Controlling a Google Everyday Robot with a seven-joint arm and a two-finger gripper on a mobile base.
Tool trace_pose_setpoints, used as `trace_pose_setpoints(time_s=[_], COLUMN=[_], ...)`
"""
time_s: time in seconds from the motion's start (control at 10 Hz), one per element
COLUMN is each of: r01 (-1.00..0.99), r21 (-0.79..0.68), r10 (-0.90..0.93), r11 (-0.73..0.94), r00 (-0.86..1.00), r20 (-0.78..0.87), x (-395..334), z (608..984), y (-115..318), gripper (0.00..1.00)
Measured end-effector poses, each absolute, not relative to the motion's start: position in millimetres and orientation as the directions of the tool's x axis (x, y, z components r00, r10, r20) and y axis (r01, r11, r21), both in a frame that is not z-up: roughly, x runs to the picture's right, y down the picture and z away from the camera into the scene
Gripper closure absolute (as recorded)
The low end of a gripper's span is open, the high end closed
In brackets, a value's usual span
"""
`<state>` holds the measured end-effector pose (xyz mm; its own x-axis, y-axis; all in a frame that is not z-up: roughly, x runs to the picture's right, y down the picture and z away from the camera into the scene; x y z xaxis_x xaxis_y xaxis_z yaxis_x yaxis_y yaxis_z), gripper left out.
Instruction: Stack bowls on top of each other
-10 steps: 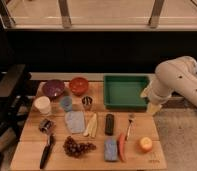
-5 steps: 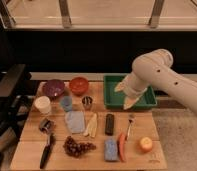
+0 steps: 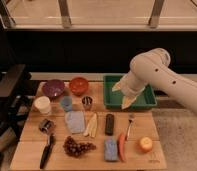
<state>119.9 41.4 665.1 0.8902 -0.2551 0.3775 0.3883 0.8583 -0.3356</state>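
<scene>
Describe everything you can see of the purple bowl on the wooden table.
The purple bowl is round, shallow, smooth, perhaps plastic. It sits upright, apparently empty, near the far left corner of the table, beside the orange-red bowl; whether their rims touch is unclear. The white cup stands just in front. Nothing is stacked in it. The hand hangs over the green tray, well away.

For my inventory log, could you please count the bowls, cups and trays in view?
Bowls: 2, purple bowl, orange bowl
Cups: 3, white cup, blue cup, metal cup
Trays: 1, green tray
Total: 6
The end effector hangs over the green tray.
</scene>
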Motion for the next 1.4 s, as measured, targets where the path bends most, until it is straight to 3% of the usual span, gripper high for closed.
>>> trace_pose_setpoints(time_s=[0.3,1.0,1.4], r01=[0.484,0.692,0.693], r21=[-0.247,0.011,0.027], r10=[-0.372,-0.649,-0.653], r11=[0.839,0.722,0.720], r00=[0.843,0.671,0.664], r20=[0.388,0.358,0.365], x=[99,14,9], z=[683,799,812], y=[24,-49,-52], gripper=[0.35,0.35,0.35])
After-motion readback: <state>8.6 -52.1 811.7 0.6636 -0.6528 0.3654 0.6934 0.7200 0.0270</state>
